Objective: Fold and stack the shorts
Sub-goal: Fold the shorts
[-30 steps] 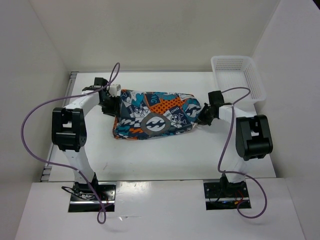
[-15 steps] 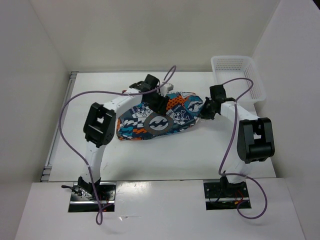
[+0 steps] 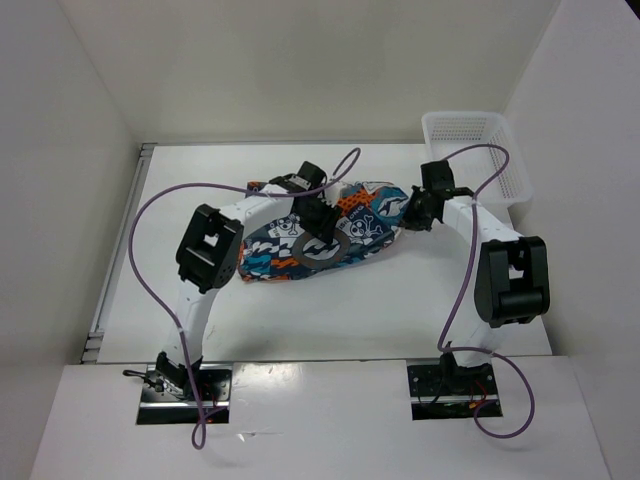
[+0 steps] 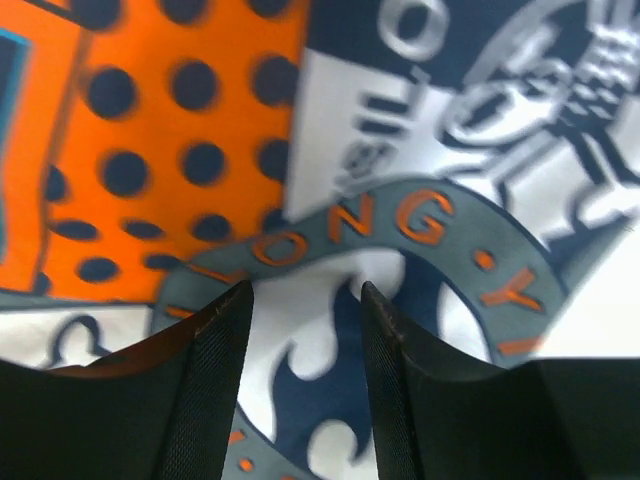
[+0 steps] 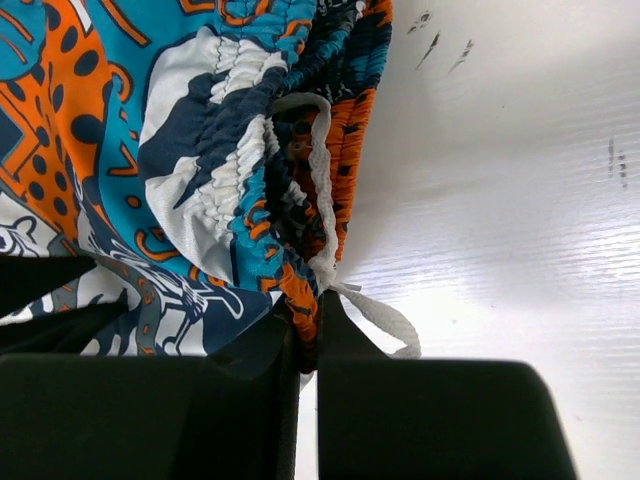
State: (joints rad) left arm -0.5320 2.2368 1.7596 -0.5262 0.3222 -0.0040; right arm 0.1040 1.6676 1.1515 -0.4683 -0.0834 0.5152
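The shorts (image 3: pixel 300 250), printed in teal, orange, black and white, lie bunched on the white table (image 3: pixel 300 310). My left gripper (image 3: pixel 326 222) hovers over their middle. In the left wrist view my left gripper (image 4: pixel 305 290) is open, with the print (image 4: pixel 400 215) showing close below and nothing between its fingers (image 4: pixel 215 380). My right gripper (image 3: pixel 408 215) is at the shorts' right end. In the right wrist view it (image 5: pixel 305 330) is shut on the gathered waistband (image 5: pixel 255 150), with the white drawstring (image 5: pixel 380 318) hanging beside the jaws.
A white mesh basket (image 3: pixel 470 150) stands at the back right corner, just behind the right arm. Purple cables (image 3: pixel 150 230) loop off both arms. White walls close in the table on the left, back and right.
My left arm has swung right from the shorts' left end to above their middle, and its jaws have widened. The right gripper has shifted slightly toward the back, still holding the waistband.
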